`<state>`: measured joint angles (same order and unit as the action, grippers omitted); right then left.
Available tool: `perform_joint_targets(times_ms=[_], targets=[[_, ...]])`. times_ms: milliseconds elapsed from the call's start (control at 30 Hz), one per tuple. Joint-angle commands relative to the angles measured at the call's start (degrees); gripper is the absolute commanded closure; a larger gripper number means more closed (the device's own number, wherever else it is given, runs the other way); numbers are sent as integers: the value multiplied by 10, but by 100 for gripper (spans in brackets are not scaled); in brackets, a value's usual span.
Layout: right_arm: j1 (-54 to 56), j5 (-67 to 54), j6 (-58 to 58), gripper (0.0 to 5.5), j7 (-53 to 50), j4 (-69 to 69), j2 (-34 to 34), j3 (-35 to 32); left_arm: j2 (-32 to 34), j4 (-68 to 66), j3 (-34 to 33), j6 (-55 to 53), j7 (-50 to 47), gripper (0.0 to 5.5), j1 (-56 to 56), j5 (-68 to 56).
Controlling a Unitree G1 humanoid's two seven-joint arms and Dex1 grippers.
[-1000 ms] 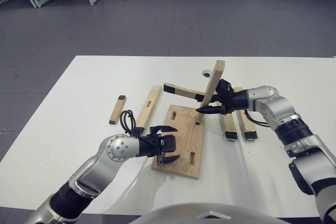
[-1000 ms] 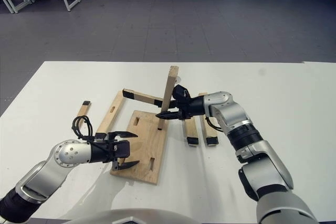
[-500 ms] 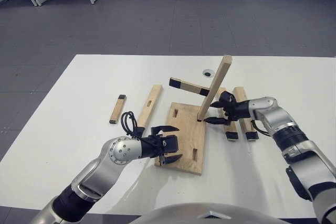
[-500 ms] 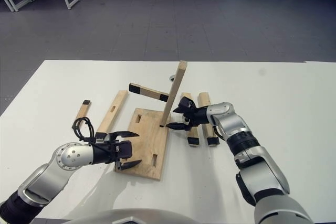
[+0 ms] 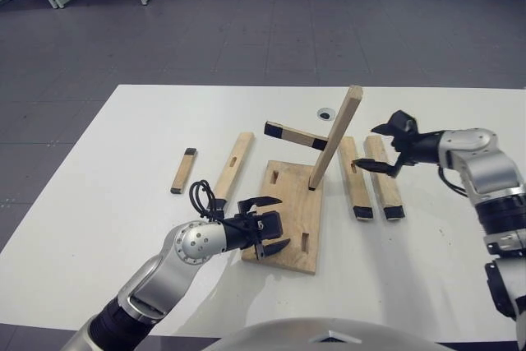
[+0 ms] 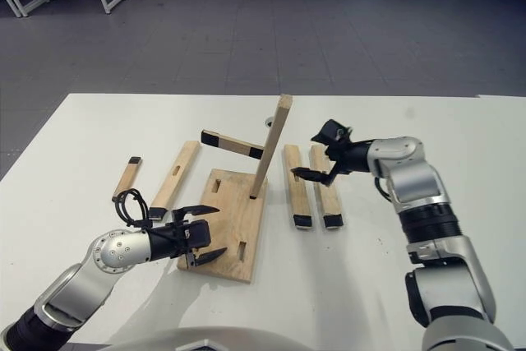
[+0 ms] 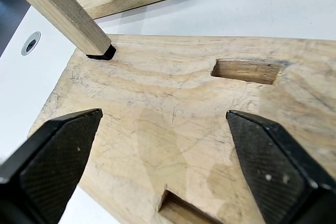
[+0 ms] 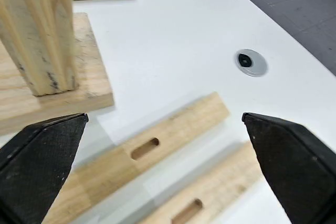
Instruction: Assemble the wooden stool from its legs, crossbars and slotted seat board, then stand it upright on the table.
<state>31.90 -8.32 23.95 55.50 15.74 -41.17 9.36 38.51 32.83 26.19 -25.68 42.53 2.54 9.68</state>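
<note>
Right, starting at the left side of the white worktop (image 5: 107, 203): a short wooden bar (image 5: 182, 170) with a black tip lies flat. Just beside it, toward the middle, lies a longer slotted leg (image 5: 233, 166). Both sit well back from the near edge.

Next, the left jaws hang wide apart over the near left corner of the seat board (image 5: 292, 211), gripping nothing. In the left wrist view the black fingers (image 7: 58, 156) straddle bare wood, with cut slots showing in the board between them. The seat board itself lies flat around the middle of the worktop, closer to the near edge than the far one.

Now the standing leg (image 5: 335, 137): it is planted in the board's far right slot, leaning a little to the right. A black-tipped crossbar (image 5: 296, 135) juts from its side toward the left, up off the board. Behind it, near the far edge, sits a round grommet (image 5: 325, 113).

Just right of the board, the inner leg (image 5: 353, 177) and the outer leg (image 5: 384, 177) lie side by side, black ends toward the near edge. Above them the right jaws are spread and empty, apart from the standing leg.
</note>
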Motion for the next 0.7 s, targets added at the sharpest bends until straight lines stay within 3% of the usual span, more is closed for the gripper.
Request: perform_joint_targets(times_ms=[33, 167, 300, 433, 700], targets=[[-1, 34, 46, 3, -139, -16, 1, -73, 24, -25, 4, -18, 7, 110, 30, 11], [93, -67, 201, 3, -324, -123, 137, -222, 23, -41, 2, -21, 5, 110, 42, 7], [182, -181, 348, 88, -411, -203, 244, -292, 21, -47, 2, -24, 3, 110, 41, 6], [201, -231, 419, 169, -460, -221, 302, -311, 15, -50, 9, -31, 0, 110, 33, 5], [228, -249, 426, 169, -470, -163, 336, -285, 9, -55, 18, -34, -6, 110, 24, 7]])
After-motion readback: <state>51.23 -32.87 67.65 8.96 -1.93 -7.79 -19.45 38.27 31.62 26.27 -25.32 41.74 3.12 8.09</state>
